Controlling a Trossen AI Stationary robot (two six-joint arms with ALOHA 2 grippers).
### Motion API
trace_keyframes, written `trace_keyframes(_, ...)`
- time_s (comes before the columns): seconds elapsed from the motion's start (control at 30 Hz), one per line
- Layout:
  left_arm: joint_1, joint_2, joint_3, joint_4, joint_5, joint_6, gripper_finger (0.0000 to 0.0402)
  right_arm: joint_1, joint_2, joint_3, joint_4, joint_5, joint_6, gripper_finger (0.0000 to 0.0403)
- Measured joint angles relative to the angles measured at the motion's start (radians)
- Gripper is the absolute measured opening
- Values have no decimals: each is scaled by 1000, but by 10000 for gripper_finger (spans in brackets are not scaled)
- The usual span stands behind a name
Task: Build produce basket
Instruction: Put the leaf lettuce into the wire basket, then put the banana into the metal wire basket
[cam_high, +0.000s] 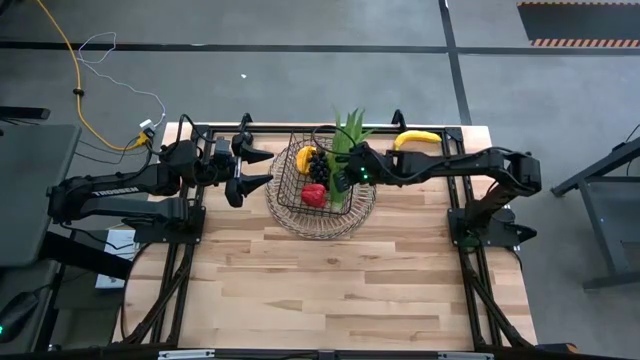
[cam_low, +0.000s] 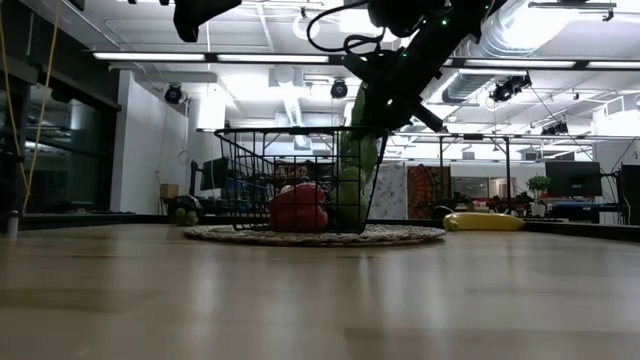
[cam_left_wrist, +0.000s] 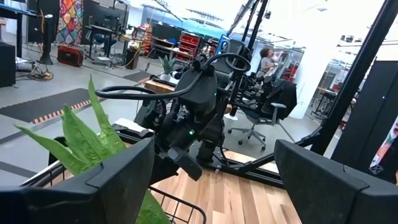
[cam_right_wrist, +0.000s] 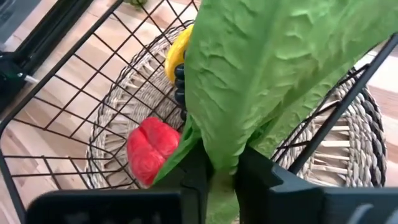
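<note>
The dark wire basket (cam_high: 290, 210) stands on its round woven base in the table's far middle. Inside it lie a yellow-orange fruit (cam_high: 305, 158), a dark grape bunch (cam_high: 320, 166) and a red pepper (cam_high: 314, 195). My right gripper (cam_high: 345, 176) is over the basket's right half, nearly shut at the leaves of the green corn ear (cam_high: 350, 135). The corn also shows in the low view (cam_low: 357, 175). My left gripper (cam_high: 258, 169) is open and empty just left of the basket. A yellow banana (cam_high: 417, 138) lies on the table right of the basket. My right gripper has green leaves of the corn ear between its two fingers (cam_right_wrist: 252, 171). The fingers come slanting down from the table's right. The ear stands tilted inside the basket, leaves up; whether its lower end (cam_low: 348, 212) rests on the basket floor I cannot tell.
The basket's wire walls (cam_right_wrist: 74, 81) stand close around the corn and my right gripper. Dark frame rails (cam_high: 180, 230) run along the table's left and right sides. Bare wood (cam_high: 320, 290) lies toward the near edge. Small green round things (cam_low: 185, 214) show left of the basket in the low view.
</note>
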Motion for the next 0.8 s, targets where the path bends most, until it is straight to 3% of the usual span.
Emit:
trace_keyframes(0.17,0,0,0,0,0,1,318,0,0,0,-3,-7,2,86)
trace_keyframes(0.53,0,0,0,0,0,11,318,-34,-47,0,-42,-40,3,225)
trace_keyframes(0.8,0,0,0,-1,0,9,318,-72,-237,0,-92,-4,-32,240)
